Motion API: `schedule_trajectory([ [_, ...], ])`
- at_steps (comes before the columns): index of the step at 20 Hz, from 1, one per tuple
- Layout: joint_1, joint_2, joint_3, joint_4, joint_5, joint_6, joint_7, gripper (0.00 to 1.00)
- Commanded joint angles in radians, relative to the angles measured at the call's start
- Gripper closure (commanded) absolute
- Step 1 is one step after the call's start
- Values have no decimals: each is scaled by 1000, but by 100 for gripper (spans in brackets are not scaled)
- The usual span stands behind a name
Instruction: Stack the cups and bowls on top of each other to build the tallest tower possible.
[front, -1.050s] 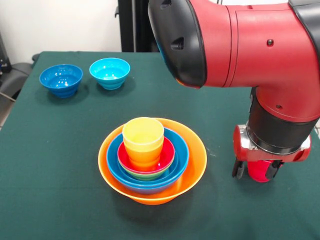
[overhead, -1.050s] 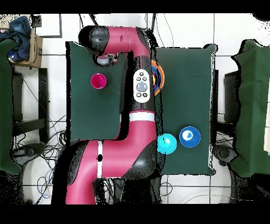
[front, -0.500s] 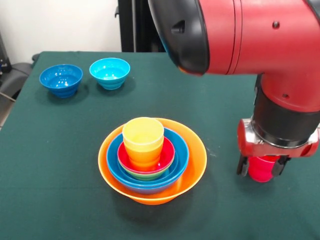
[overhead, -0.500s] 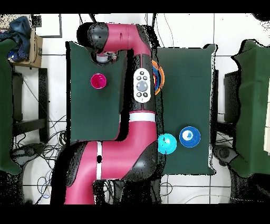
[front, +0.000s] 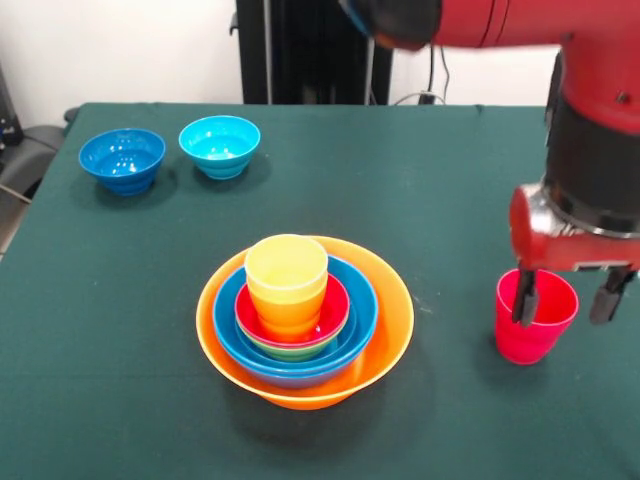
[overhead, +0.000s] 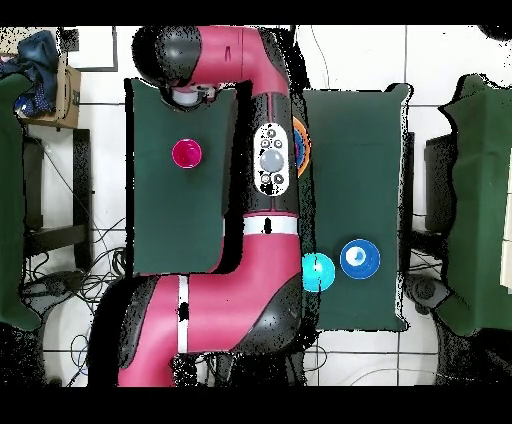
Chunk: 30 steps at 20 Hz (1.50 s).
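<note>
A dark green cloth covers the table (front: 120, 330), which stands before a pale wall with a black frame behind it; from overhead the same green top (overhead: 360, 150) sits on a white tiled floor strewn with cables.

Nearest in the front view is the tower (front: 304, 320): a very large orange bowl (front: 385, 345) as the base, a large blue bowl (front: 358, 320) nested in it, then a green bowl (front: 290, 352) showing only as a thin rim, a red bowl (front: 335, 315), and on top a yellow cup (front: 287, 275) sitting in an orange cup (front: 290, 320). From overhead the arm hides most of this pile.

To the right of the tower, well apart from it, a red cup (front: 535, 318) stands upright on the cloth, open end up. The gripper (front: 566, 297) hangs higher up and to the near side of it with its jaws spread wide: the left finger dips in front of the cup's mouth and the right finger hangs outside the rim, neither pressing on the wall. The cup is not lifted.

Far back on the left, a dark-blue bowl (front: 122, 159) and a light-blue bowl (front: 220, 145) stand side by side, just apart, both upright and empty.
</note>
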Motion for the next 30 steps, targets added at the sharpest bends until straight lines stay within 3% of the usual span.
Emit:
schedule_trajectory([
  [1, 10, -62, 48, 181, 5, 49, -152, 0],
  [7, 10, -121, 34, 320, 0, -33, -183, 0],
  [19, -4, -195, 48, 482, -37, -117, -219, 0],
  [30, -14, -184, 52, 516, -87, -184, -236, 0],
])
